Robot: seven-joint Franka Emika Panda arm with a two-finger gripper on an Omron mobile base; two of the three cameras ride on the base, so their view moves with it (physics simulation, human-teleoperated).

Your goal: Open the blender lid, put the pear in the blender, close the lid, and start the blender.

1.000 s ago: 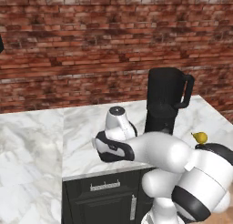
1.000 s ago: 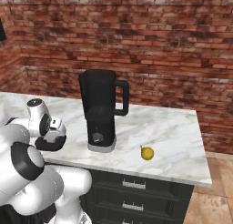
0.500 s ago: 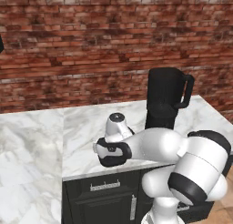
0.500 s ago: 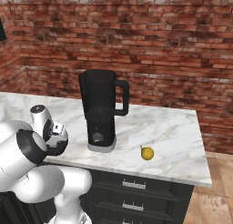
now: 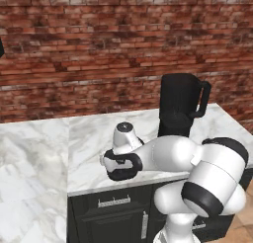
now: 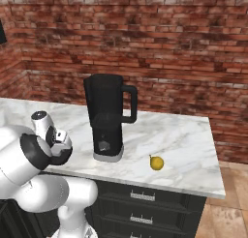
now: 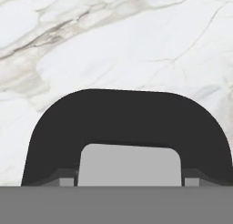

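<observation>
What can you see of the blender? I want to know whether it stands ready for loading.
The blender is tall and black. It has a dark, glossy-looking jar, a looped handle on the side toward the pear, and a flared base with a greyish knob on its front. It stands upright on the white marble counter, in front of the brick wall. Only the counter touches it, and the pear lies apart from it. Whether its top is covered cannot be told from these angles.

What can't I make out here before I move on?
- Tool open or shut: too small and dark in the right base view. In the hand view, the flat black rounded-square lid with a grey cap covers where its tips rise.
- Lid's near edge: cut off at the hand view's bottom.
- Tall black blender jar's mouth: too dark and side-on in both base views.
</observation>
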